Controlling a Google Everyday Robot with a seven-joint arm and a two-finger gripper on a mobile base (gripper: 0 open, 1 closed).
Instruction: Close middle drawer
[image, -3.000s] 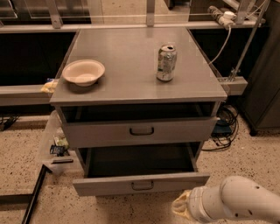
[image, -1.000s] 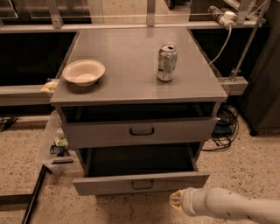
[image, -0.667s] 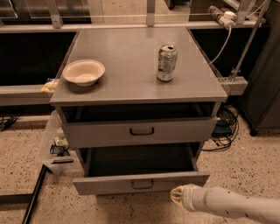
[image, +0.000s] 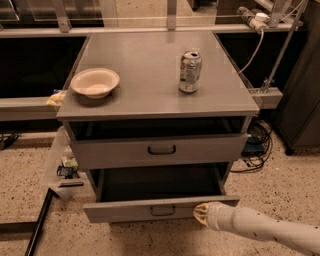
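Camera view: on the tabletop (image: 145, 85) you see a bowl (image: 95, 82), then a can (image: 190, 72). Below, the middle drawer (image: 125, 211) stands pulled out. The hand (image: 201, 214) sits at its front's right end; it is together, not apart.

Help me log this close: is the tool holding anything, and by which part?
Nothing seems held. The tool sits at the front of the open middle drawer, right of its handle, not around it.

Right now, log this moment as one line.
middle drawer: pulled out, interior showing | gripper: at its front, right of the handle | status: not yet closed
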